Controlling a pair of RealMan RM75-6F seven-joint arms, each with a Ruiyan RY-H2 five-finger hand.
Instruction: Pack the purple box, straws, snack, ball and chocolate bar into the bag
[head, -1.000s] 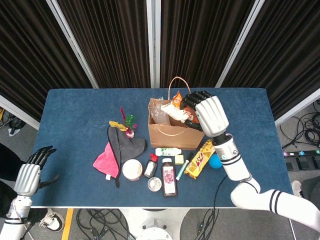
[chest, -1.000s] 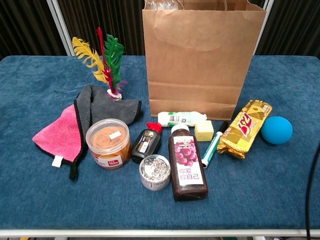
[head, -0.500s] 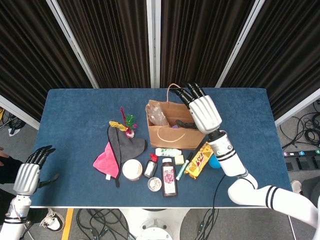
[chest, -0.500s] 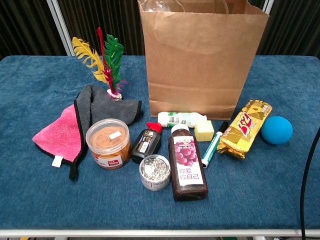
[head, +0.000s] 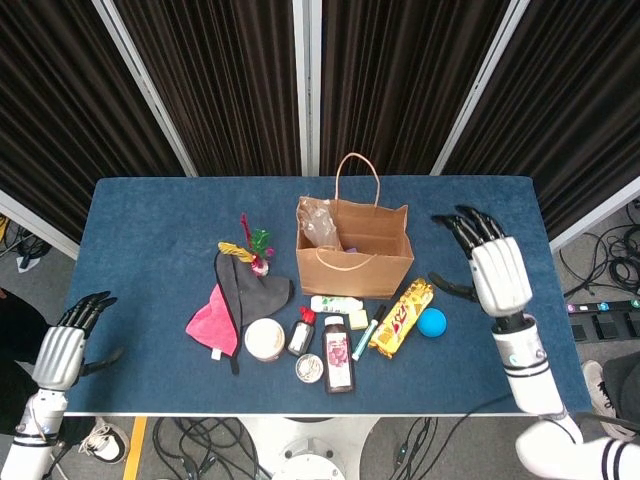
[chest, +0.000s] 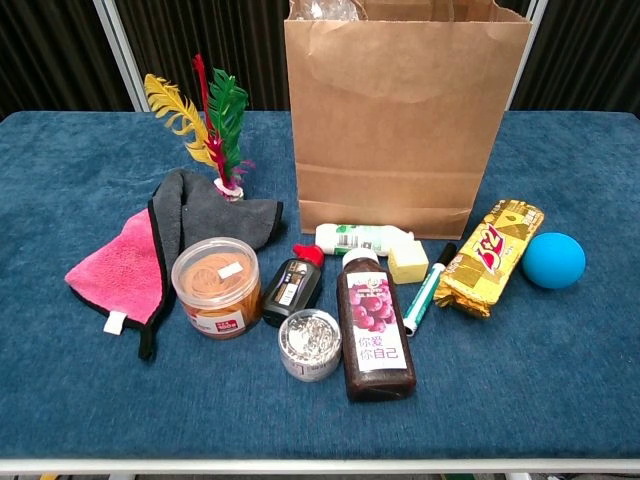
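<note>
Standing upright with its mouth open, the bag (head: 352, 245) waits for dropping; the ball (chest: 553, 260) and chocolate bar (chest: 489, 256) lie beside it on the counter (head: 150, 240), near the empty, spread right robot hand (head: 494, 272); the left robot hand (head: 62, 350) idles open off the counter's edge.

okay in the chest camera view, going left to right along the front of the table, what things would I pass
Pink cloth → orange-lidded jar → small dark bottle → grape juice bottle → green-capped marker → chocolate bar → blue ball.

Right hand (head: 497, 277), left hand (head: 59, 352): silver-white backs, black fingers; white forearms, black bands at joints.
</note>
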